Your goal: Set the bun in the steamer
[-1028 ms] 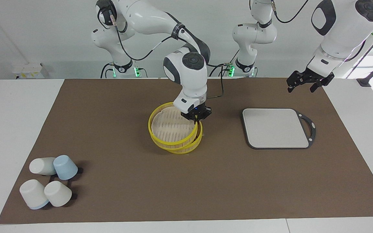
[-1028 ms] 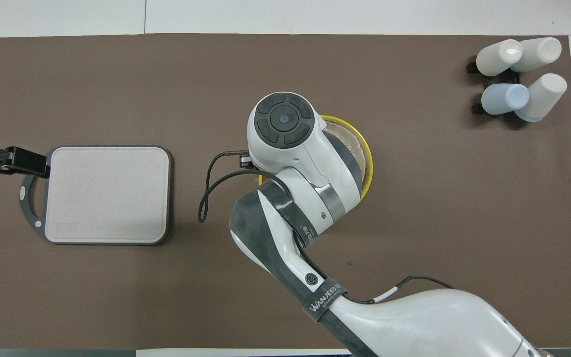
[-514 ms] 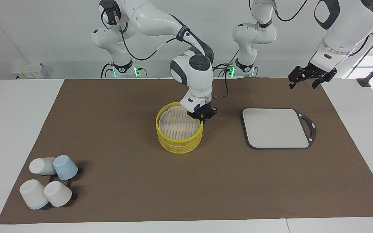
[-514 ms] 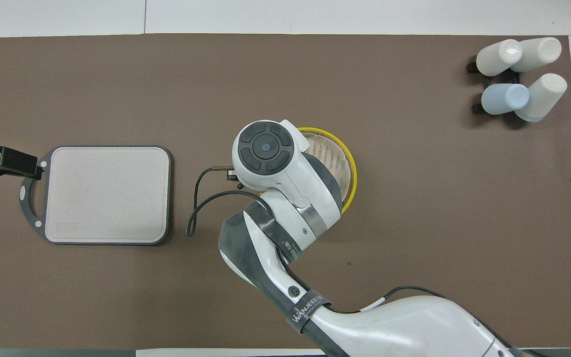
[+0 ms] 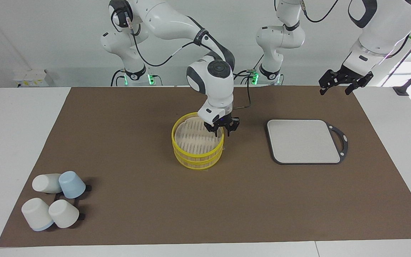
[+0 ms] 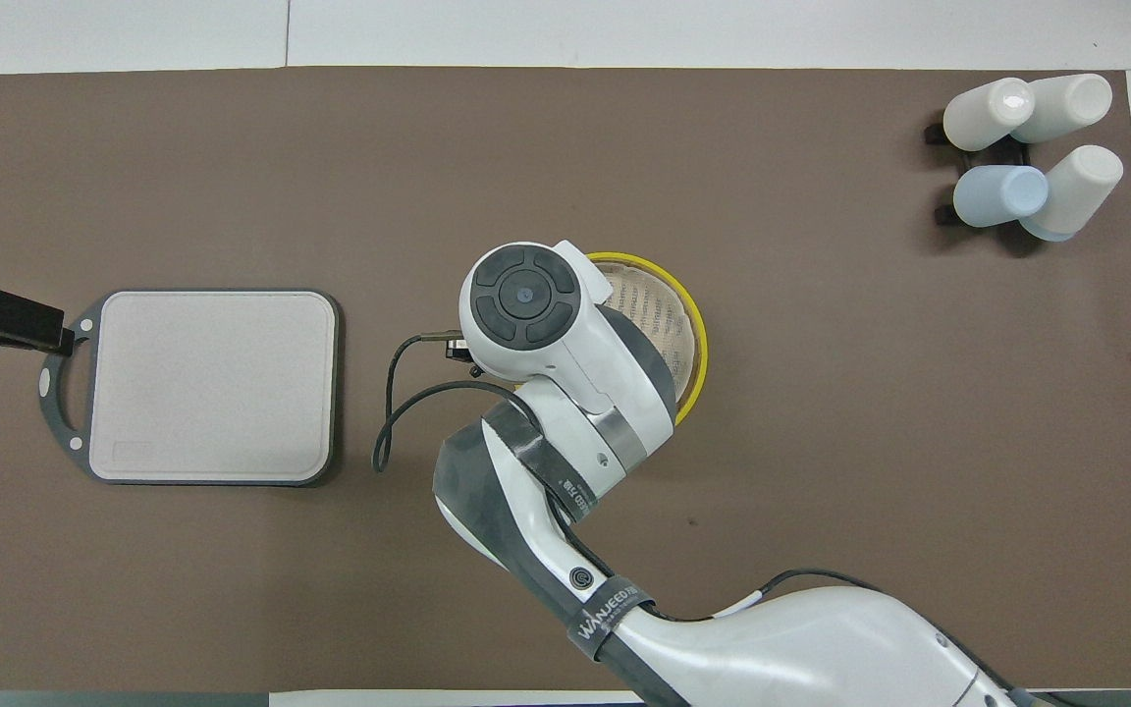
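The steamer point(image 5: 195, 157) stands at the middle of the tabletop point(image 5: 20, 142) on the brown mat point(image 5: 120, 117), with its yellow-rimmed lid tier point(image 5: 191, 137) seated squarely on the basket; the rims look aligned all round. The bun is not visible in either view. It may lie under the lid, but this cannot be confirmed. The right gripper point(image 5: 222, 131) is at the steamer's rim on the side toward the grey board point(image 5: 303, 141), with its fingers spread and holding nothing. One finger appears to be inside the rim and one outside, though contact with the rim cannot be judged. In the overhead view the right arm's wrist covers this part of the steamer point(image 6: 695, 339). The step in hand is judged to be the release and withdrawal after seating the lid. Retract the right gripper straight up until both fingers are above the yellow rim, and only then move sideways. A sideways or tilted exit could catch the rim and drag the light lid tier off centre or shift the whole basket on the mat. Keep the fingers spread during the lift. The left gripper point(image 5: 341, 84) waits with its fingers apart above the tabletop edge at the left arm's end, over the board's black handle in the overhead view point(image 6: 1, 319). It needs no action. The cups point(image 5: 54, 200) lie well apart from the steamer, toward the right arm's end.
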Motion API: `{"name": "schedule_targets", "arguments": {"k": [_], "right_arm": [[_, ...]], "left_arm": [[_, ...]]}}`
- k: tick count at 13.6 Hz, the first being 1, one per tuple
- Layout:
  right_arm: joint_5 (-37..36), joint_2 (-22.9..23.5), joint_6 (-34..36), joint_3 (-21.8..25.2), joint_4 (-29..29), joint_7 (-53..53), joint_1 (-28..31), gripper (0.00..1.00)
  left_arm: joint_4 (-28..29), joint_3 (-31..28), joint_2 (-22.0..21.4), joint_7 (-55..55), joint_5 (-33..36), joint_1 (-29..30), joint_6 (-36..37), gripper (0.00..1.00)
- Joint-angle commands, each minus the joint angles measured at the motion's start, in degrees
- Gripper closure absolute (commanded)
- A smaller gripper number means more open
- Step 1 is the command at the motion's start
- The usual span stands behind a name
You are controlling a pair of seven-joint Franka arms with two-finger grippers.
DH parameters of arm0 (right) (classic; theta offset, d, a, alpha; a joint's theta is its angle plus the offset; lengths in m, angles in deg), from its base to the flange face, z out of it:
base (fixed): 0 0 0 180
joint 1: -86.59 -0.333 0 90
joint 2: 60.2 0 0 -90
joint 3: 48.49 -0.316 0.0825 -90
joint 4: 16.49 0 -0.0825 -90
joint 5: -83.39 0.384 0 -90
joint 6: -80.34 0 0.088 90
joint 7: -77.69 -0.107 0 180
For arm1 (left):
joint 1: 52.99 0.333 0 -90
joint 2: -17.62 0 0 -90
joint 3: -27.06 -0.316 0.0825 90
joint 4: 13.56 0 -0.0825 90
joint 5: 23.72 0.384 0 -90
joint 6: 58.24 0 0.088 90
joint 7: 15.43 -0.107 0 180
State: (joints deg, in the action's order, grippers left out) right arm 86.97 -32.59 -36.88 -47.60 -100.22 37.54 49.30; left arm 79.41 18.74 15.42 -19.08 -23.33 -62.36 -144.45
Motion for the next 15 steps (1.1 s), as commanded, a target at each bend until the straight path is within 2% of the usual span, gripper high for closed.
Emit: {"name": "schedule_targets", "arguments": {"k": [1,5,8,11,13,15], "right_arm": [[0.11,-6.83,7.42,-0.01,1.38,3.3,8.17,0.0],[0.47,-17.04,26.48,0.08,1.02,20.23,24.42,0.0],[0.38,-23.98,34.76,0.17,-1.43,27.92,32.35,0.0],[-1.19,-26.27,34.7,-0.01,-2.75,28.64,34.22,0.0],[-2.43,-28.3,33.39,-0.09,-6.0,28.72,34.57,0.0],[-3.39,-28.13,31.28,-0.09,-5.84,28.72,34.57,0.0]], "left_arm": [[-2.09,0.32,1.24,-1.18,-0.47,0.84,1.4,0.0],[-1.82,0.32,1.24,-0.92,-2.31,0.93,0.61,0.0],[-1.82,0.32,1.24,-1.0,-2.23,0.93,0.26,0.0],[-2.0,0.41,1.24,-0.92,-2.14,0.84,0.08,0.0],[-2.0,0.41,1.33,-0.91,-1.88,0.84,-0.18,0.0],[-2.0,0.41,1.33,-0.91,-1.88,0.93,-0.27,0.0]]}}
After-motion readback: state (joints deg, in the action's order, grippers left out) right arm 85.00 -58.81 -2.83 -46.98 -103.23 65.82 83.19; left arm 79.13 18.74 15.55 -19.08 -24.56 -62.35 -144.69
